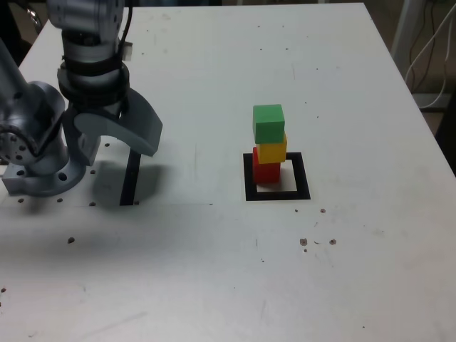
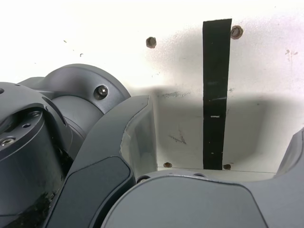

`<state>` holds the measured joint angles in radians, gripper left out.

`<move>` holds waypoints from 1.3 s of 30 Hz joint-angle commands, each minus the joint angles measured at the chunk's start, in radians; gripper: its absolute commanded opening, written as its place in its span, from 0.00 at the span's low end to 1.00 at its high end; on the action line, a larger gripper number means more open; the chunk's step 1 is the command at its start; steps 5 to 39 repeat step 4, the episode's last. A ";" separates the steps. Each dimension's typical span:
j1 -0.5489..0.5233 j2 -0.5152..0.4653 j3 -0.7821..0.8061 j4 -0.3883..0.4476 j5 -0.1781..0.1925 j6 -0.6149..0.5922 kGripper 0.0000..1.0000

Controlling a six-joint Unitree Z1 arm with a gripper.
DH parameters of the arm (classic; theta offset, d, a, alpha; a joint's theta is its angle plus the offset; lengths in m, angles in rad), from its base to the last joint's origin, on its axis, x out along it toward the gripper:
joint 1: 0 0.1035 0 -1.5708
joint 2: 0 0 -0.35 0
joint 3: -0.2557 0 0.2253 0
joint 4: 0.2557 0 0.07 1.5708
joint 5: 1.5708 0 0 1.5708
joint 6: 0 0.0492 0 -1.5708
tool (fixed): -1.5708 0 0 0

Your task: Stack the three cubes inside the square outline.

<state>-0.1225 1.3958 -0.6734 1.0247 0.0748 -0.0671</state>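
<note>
Exterior view only: green cube (image 1: 268,124) on yellow cube (image 1: 273,152) on red cube (image 1: 266,173), stack uneven, toward left side of square outline (image 1: 304,176). Wrist view gives close black strip (image 2: 216,95), pitted white counter (image 2: 180,61), fingers (image 2: 227,142) spread, holding nothing; smooth grey curved shells.

Grey rounded arm (image 2: 88,92), black joint bands, recessed screws, broad curved tool (image 1: 117,132)

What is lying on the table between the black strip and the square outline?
Only bare white table shows between the black strip and the square outline, in the exterior view.
</note>
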 commanded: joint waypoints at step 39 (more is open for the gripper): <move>-0.002 -0.006 0.006 0.000 0.006 -0.002 1.00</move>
